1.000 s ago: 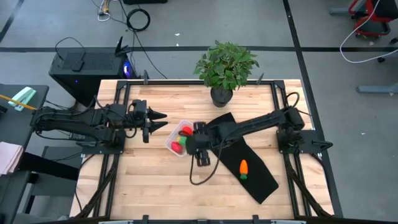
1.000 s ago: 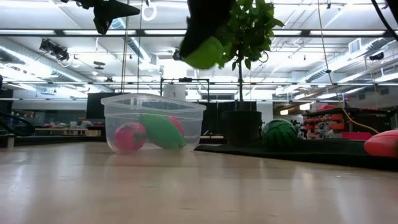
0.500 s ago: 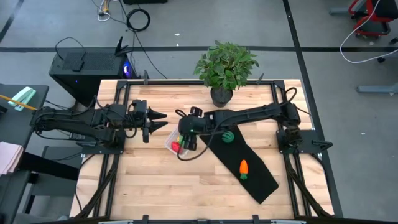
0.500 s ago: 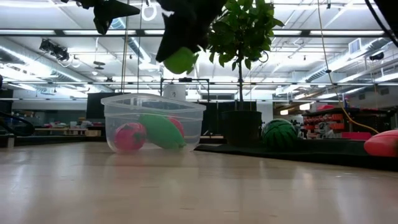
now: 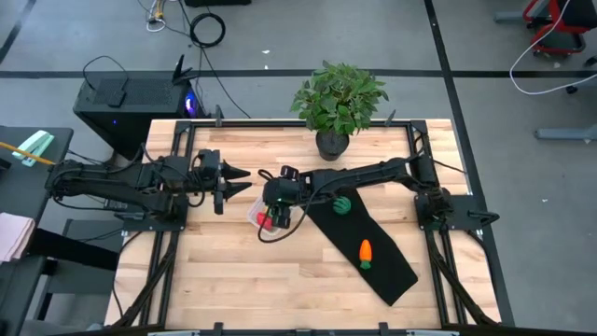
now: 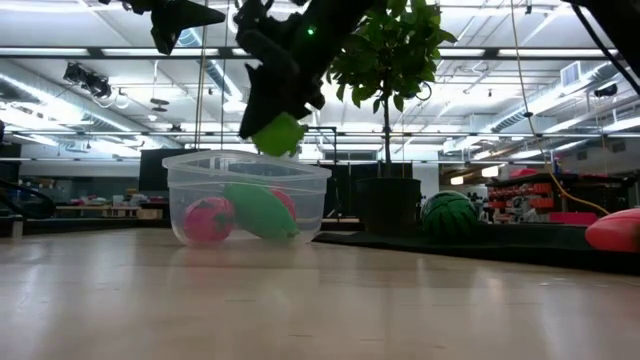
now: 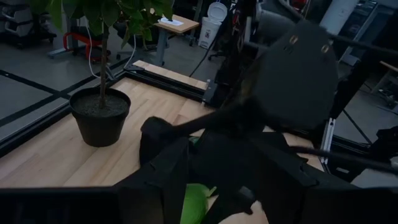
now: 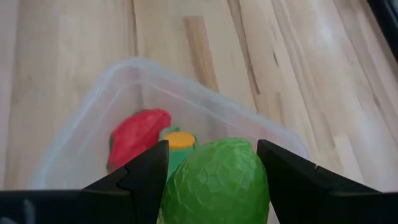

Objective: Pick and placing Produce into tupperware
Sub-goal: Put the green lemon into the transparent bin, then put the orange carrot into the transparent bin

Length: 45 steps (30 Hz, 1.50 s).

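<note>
1. Your right hand hangs over the inside of the tub, clenched on a light green fruit. The fruit sits just above the rim and clear of it.
2. From above, the right arm reaches across from the right side of the worktop and covers most of the tub; only part of the tub's left side shows there.
3. Your left hand waits in the air left of the tub, well apart from it. Its fingers stand parted with nothing between them.
4. The worktop in front of the tub is bare pale wood planks with visible grain. A dark metal frame runs along the worktop's edges.
5. A black mat lies slanted to the right of the tub. On it sit a dark green round piece near the right arm and a carrot farther along, well apart from each other.
6. A potted plant stands at the back edge of the worktop, beyond the mat.
7. The tub is clear plastic with rounded corners. Inside lie a red piece and a green piece with a yellow-orange end, touching each other.
8. The held fruit is egg-shaped with a faceted, pebbled skin.
9. At table height a second red piece shows behind the green one in the tub.
</note>
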### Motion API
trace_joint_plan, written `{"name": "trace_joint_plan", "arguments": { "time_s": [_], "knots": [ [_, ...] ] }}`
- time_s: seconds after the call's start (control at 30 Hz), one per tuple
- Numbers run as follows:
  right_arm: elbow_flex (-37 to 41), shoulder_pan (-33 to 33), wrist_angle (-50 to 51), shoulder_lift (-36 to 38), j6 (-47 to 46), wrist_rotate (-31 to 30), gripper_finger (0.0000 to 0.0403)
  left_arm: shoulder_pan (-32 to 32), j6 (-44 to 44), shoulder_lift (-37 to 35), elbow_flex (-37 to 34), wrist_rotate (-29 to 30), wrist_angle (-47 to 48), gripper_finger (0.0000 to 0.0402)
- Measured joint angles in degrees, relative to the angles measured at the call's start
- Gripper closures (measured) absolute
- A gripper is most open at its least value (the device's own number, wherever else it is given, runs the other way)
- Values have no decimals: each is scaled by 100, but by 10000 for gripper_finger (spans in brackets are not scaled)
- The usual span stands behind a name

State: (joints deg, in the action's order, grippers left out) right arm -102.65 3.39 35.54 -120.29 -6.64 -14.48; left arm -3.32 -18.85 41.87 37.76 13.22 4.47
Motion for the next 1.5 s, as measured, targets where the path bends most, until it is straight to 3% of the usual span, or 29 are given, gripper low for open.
{"name": "trace_joint_plan", "arguments": {
  "time_s": [0.63,0.97,1.2,1.37,1.5],
  "knots": [
    [-3,-61,-26,-126,-310,61,131,-1,0,0,0,2,-33,227],
    [-188,208,988,622,-430,-79,139,1,7,-2,0,2,-35,224],
    [85,766,3026,1327,-1600,-336,143,-1,17,-2,0,2,-37,228],
    [995,1319,3176,2029,-3051,-730,151,0,17,-1,0,2,-42,224],
    [1991,1732,3039,2613,-4773,-994,158,0,6,0,0,2,-68,228]
  ]
}}
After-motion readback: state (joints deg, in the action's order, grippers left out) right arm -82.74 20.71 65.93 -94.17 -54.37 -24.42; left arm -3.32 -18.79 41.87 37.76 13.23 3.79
